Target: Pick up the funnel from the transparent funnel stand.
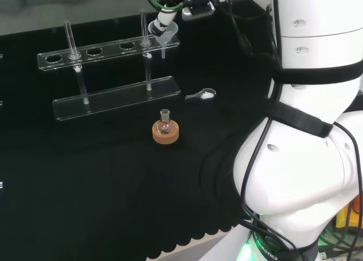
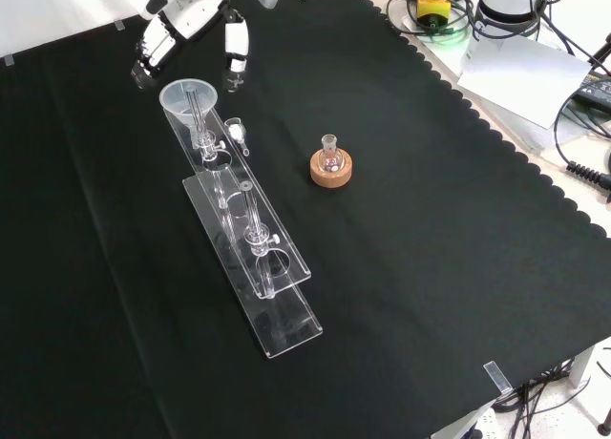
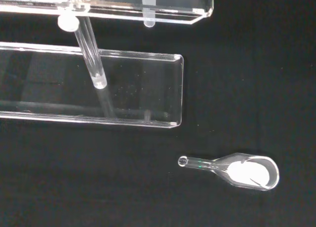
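In the front view, the clear funnel (image 2: 188, 99) sat in the end hole of the transparent funnel stand (image 2: 250, 245), my hand (image 2: 181, 27) just beyond it with fingers spread either side, holding nothing. The head view half hid that funnel behind my fingers (image 1: 164, 18). My wrist camera caught a glass scoop (image 3: 244, 170) of white powder lying beside the stand's base.

Obstacles: upright clear rods (image 2: 250, 210) of the transparent acrylic stand (image 2: 277, 310); small clear glass scoop (image 2: 236, 132) beside its base. Surrounding black-clothed tabletop (image 2: 430, 248) open.
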Robot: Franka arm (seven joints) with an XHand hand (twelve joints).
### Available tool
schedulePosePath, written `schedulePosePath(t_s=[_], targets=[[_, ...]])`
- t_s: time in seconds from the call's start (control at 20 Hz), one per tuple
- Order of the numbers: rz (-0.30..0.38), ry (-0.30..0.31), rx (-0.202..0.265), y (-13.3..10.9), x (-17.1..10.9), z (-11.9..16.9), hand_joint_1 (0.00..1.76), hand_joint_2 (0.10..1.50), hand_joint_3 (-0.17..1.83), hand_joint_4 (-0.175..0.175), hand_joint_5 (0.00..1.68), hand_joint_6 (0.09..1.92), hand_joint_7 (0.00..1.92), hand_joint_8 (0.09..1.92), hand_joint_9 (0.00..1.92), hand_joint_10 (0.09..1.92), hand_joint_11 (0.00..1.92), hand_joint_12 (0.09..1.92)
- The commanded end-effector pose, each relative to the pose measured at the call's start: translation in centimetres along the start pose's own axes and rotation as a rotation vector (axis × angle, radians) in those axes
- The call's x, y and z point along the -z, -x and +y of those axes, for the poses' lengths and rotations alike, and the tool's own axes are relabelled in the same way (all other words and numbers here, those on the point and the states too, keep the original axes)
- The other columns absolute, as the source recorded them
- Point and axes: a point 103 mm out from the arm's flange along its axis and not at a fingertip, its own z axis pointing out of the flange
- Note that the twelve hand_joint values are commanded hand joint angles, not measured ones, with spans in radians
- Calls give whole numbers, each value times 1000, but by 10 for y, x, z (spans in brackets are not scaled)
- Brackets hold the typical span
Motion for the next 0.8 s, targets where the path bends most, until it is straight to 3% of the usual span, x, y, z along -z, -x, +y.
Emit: schedulePosePath(t_s=[0.05, 0.8], targets=[[-22, -3, -6, -2, -1, 7, 610, 771, 266, -51, 9, 87, 0, 294, 102, 815, 278, 1526], [-77, -40, 4, -7, -8, 22, 667, 732, 321, -53, 12, 87, 0, 304, 129, 824, 297, 1516]])
